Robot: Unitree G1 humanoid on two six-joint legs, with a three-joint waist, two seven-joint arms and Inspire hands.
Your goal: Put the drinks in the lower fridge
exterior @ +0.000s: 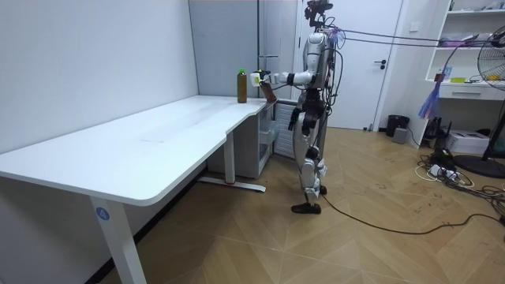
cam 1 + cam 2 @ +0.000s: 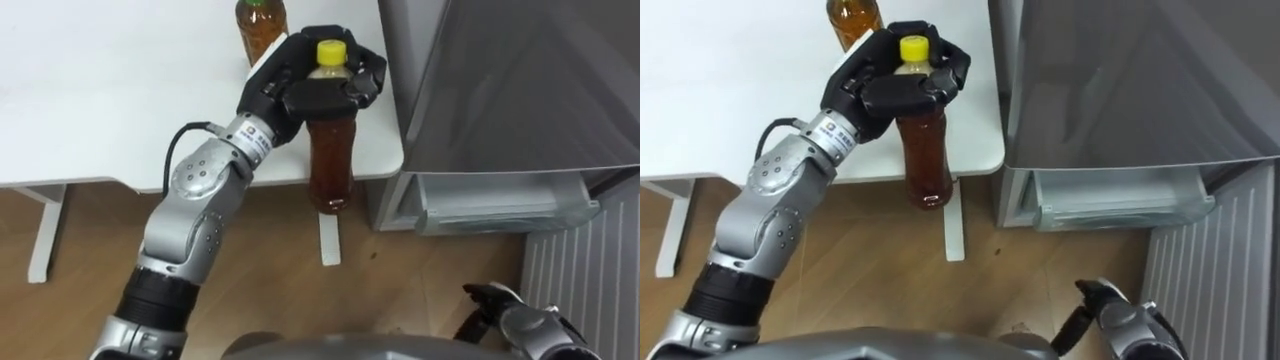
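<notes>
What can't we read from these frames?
- Second bottle: top cut off by the upper edge, eye views.
- Right hand: cut by the bottom edge, eye views; pose unreadable.
- Held bottle: part below the neck hidden under the left hand.
- Fridge interior: hidden by its grey casing, eye views.

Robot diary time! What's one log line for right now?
left hand: shut on yellow-capped bottle, past table edge | second bottle: on table | right hand: low | fridge: lower part open
</notes>
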